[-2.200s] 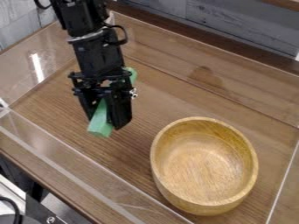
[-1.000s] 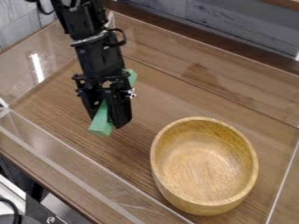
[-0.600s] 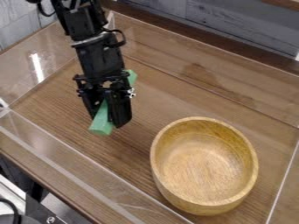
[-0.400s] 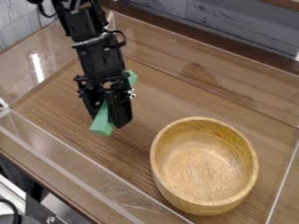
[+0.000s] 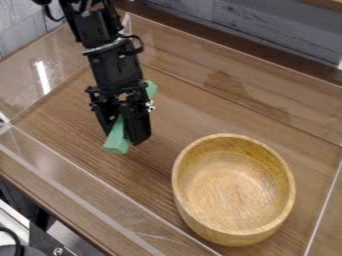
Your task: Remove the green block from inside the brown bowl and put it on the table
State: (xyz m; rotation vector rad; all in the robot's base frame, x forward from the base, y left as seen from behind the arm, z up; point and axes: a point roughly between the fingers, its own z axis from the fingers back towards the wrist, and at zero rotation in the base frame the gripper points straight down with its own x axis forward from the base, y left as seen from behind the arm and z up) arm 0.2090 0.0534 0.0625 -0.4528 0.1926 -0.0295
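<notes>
One wide wooden surface [image 5: 254, 105] fills most of the frame, edged by clear plastic walls. At lower right sits the brown bowl [image 5: 235, 188], round and thick-rimmed, with nothing inside it. Left of centre, well apart from the bowl, the black pincer [image 5: 123, 128] points steeply down, pinching the green block [image 5: 124, 133] between its fingers; the block's lower end is at the surface. No writing or labels can be read anywhere.

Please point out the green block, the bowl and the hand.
block [image 5: 120, 140], camera view, lower end below the fingers
bowl [image 5: 183, 162], camera view, left rim
hand [image 5: 123, 128], camera view, between the fingertips
</notes>
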